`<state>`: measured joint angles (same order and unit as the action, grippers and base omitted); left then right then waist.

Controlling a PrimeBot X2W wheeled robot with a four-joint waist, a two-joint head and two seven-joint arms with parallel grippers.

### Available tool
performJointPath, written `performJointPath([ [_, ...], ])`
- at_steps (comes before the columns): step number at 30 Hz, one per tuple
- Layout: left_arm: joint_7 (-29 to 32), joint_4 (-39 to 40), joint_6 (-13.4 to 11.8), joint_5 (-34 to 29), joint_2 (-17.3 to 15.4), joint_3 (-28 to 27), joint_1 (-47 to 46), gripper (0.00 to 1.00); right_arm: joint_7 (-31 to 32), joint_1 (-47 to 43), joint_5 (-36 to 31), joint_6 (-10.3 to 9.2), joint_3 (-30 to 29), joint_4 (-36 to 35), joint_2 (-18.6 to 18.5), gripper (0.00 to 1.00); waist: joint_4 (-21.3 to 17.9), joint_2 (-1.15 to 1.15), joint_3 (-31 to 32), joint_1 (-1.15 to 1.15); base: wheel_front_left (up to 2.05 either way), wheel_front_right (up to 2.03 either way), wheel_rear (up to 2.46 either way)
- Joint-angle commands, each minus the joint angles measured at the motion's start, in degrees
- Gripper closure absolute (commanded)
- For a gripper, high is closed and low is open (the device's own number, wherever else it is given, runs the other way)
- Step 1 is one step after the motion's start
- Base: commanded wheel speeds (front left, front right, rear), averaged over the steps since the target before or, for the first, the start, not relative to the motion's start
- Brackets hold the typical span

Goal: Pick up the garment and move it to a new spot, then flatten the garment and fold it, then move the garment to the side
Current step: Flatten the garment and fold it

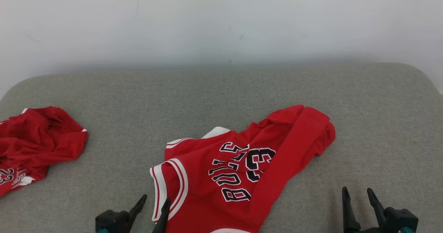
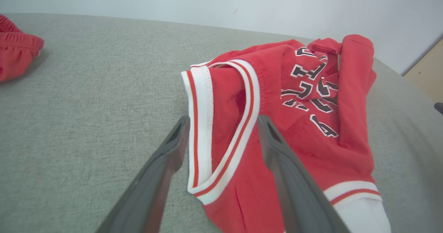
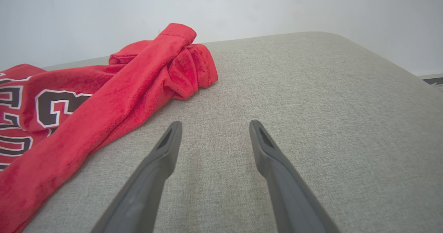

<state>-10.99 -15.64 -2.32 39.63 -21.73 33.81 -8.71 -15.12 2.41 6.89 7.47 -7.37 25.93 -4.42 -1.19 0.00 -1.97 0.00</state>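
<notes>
A second crumpled red jersey [image 1: 38,143] lies at the left edge of the grey cushion [image 1: 221,91]. At the cushion's near edge the left gripper [image 1: 156,198] stands spread astride the white-and-red armhole trim of the red basketball jersey [image 1: 242,170], which lies rumpled mid-cushion with its black lettering creased. The right gripper [image 1: 357,189] is spread over the cushion's near right.

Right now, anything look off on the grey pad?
The red jersey is crumpled, not flat: its far end is bunched and a long fold covers part of the lettering. The left gripper stands open astride its striped trim. A second red garment sits heaped at the left edge of the pad. No damage visible.
</notes>
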Motion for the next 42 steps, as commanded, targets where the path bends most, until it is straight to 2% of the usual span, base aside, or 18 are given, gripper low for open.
performJointPath([
  [1, -0.3, -1.1, 0.4, 0.0, -0.1, -0.1, -1.4, 0.0, 0.0, 0.5, 0.0, 0.08, 0.0, -0.1, 0.1, 0.0, -0.5, 0.0, -0.5, 0.0, 0.0, 0.0, 0.0],
  [12, -0.9, -14.6, 5.1, 0.2, 2.4, 0.5, -9.9, 0.01, 0.0, 2.1, -0.2, 0.08, 0.4, -0.1, 0.1, 0.0, -3.1, 0.0, -3.1, 0.0, 0.0, 0.0, 0.0],
  [13, -1.2, -15.3, 5.5, 0.6, 2.6, 0.2, -10.7, 0.53, 0.0, 2.2, -0.2, 0.08, 0.4, -0.2, 0.2, 0.0, -3.4, 0.0, -3.3, 0.0, 0.0, 0.0, 0.0],
  [14, -1.5, -16.1, 5.9, 0.7, 2.6, 0.1, -11.4, 0.74, 0.0, 2.3, -0.2, 0.08, 0.3, -0.2, 0.2, 0.0, -3.6, 0.0, -3.6, 0.0, 0.0, 0.0, 0.0],
  [15, -1.6, -17.0, 6.1, 0.4, 2.4, 0.2, -12.1, 1.0, 0.0, 2.3, -0.1, 0.08, 0.2, -0.3, 0.1, 0.0, -3.9, 0.0, -3.8, 0.0, 0.0, 0.0, 0.0],
  [20, -2.3, -19.6, 6.9, -0.1, 1.9, -0.4, -15.4, 1.0, 0.0, 2.5, 0.0, 0.08, 0.0, -0.5, 0.1, 0.0, -4.5, 0.0, -4.5, 0.0, 0.0, 0.0, 0.0],
  [31, -3.6, -26.2, 8.8, 1.1, -2.4, -4.0, -26.8, 1.0, 0.0, 4.5, -0.1, 0.08, 0.3, -0.8, 0.1, 0.0, -7.3, 0.0, -5.9, 0.0, 0.0, 0.0, 0.0],
  [37, -3.4, -30.1, 9.3, 1.4, -2.1, -3.2, -28.7, 1.0, 0.0, 4.1, -0.2, 0.08, 0.2, -0.8, 0.2, 0.0, -8.0, 0.0, -5.9, 0.0, 0.0, 0.0, 0.0],
  [38, -3.6, -30.5, 9.4, 1.3, -2.0, -3.3, -28.6, 0.7, 0.0, 3.7, -0.2, 0.08, 0.0, -0.7, 0.2, 0.0, -7.9, 0.0, -5.6, 0.0, 0.0, 0.0, 0.0],
  [39, -3.8, -30.8, 9.4, 1.4, -1.7, -3.5, -28.3, 0.0, 0.0, 3.4, -0.2, 0.08, -0.1, -0.7, 0.2, 0.0, -7.7, 0.0, -5.3, 0.0, 0.0, 0.0, 0.0],
  [42, -4.1, -30.6, 9.6, 0.7, -1.3, -3.5, -26.6, 0.0, 0.0, 2.9, -0.3, 0.08, -0.2, -0.7, 0.2, 0.0, -6.8, 0.0, -4.2, 0.0, 0.0, 0.0, 0.0],
])
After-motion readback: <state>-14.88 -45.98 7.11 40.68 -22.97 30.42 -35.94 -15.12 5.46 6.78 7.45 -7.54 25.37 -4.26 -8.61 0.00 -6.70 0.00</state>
